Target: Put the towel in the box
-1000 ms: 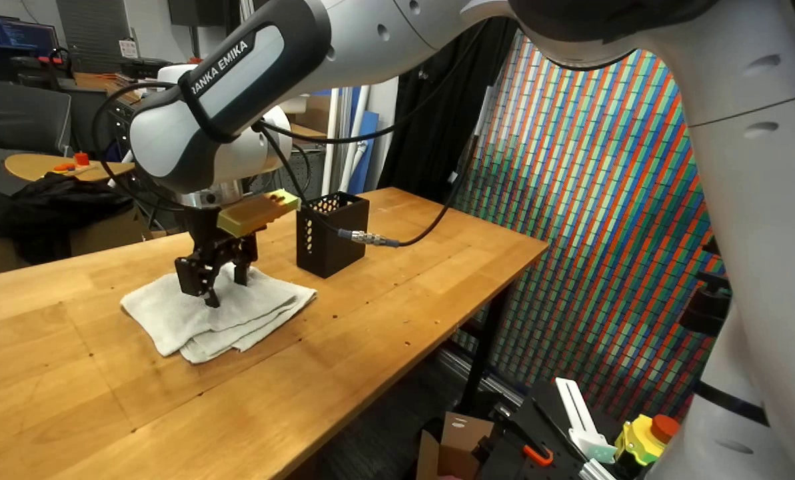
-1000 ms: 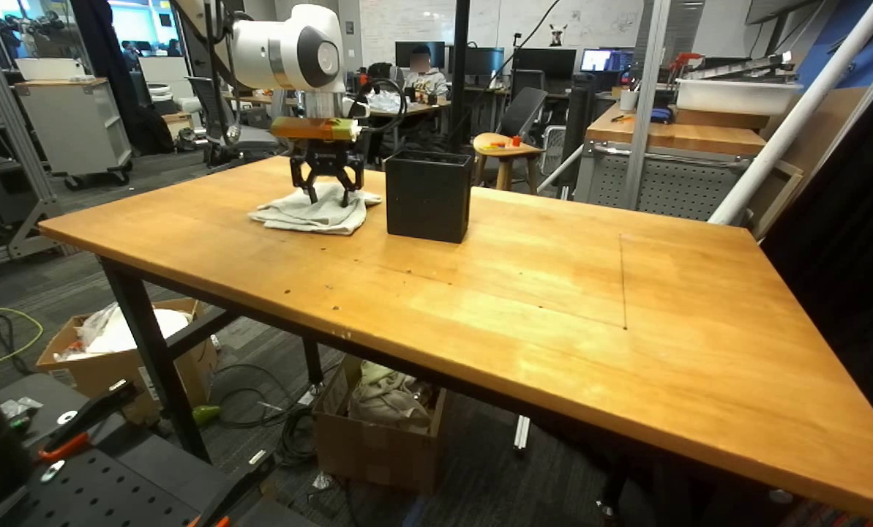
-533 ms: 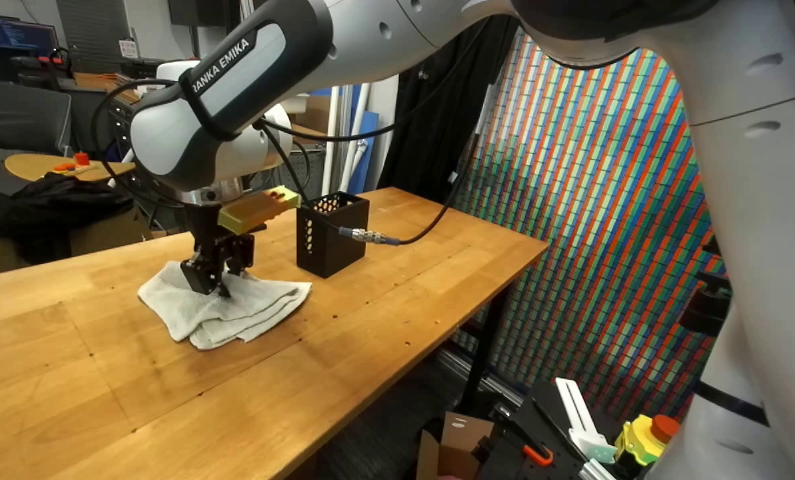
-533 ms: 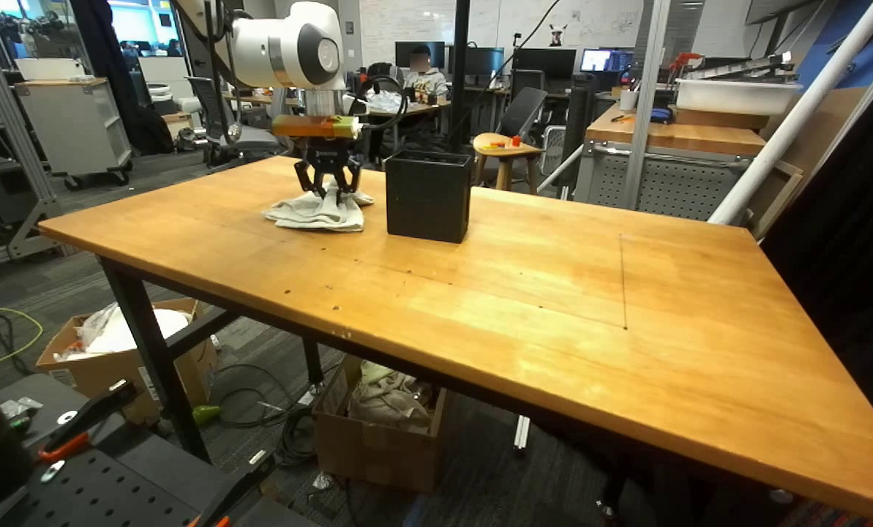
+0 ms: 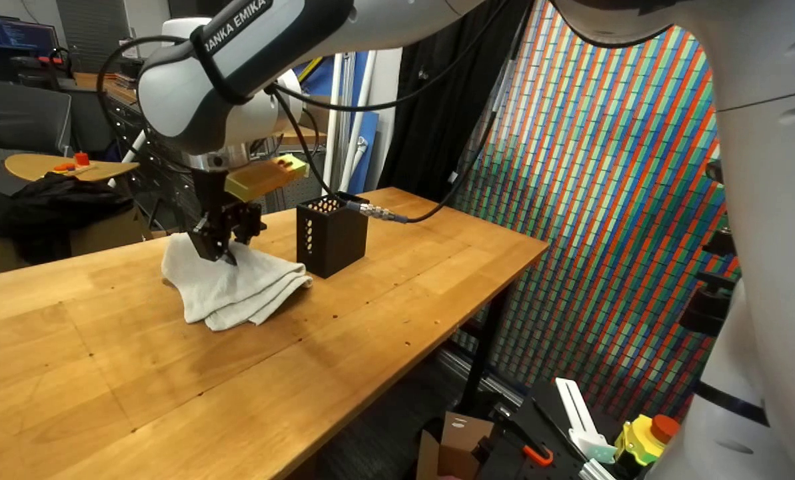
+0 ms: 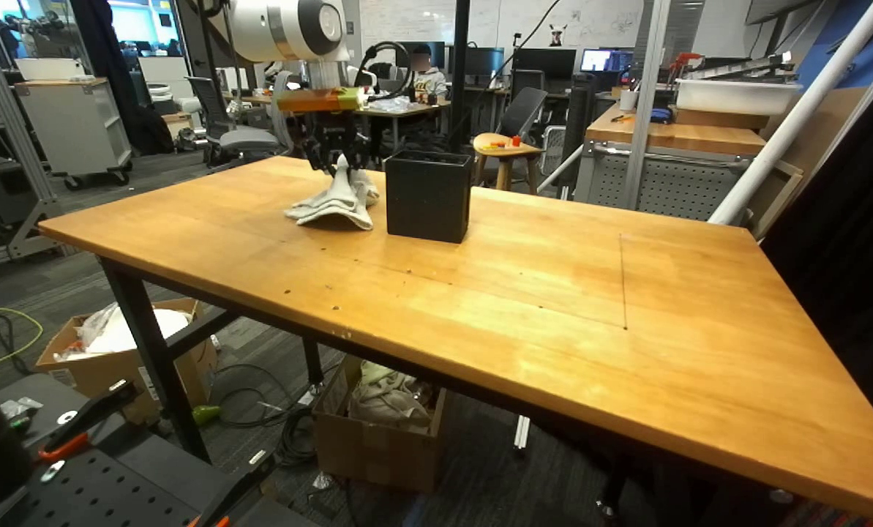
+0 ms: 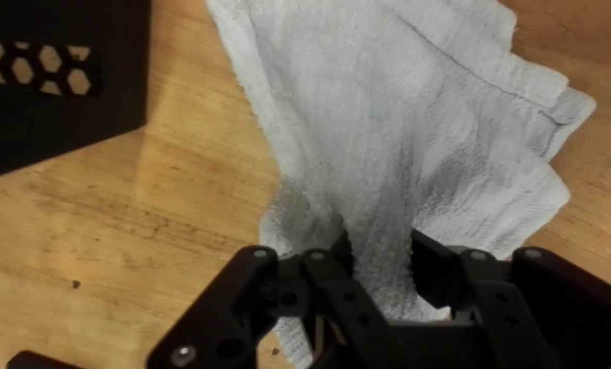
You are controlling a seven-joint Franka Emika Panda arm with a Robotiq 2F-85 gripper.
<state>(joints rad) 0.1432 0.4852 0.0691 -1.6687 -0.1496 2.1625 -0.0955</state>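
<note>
From wooden table (image 5: pixel 370 320) — just hoisted middle of towel (image 5: pixel 234 287) into peak, earlier lying low; unclear whether wholly clear of wood. Holding it just beside black box (image 5: pixel 332 240), not yet inside. Clasping bunched fold in gripper (image 7: pixel 383 266), between narrowed jaws. Likely past grasping, into lifting — probably needing more height, short sideways carry before dropping inside.

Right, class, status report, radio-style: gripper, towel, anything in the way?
Gripper shut on towel. Towel gathered up at the grip, outside box. Possible snag: cable crossing the box's top in an exterior view, clearance unclear.
</note>
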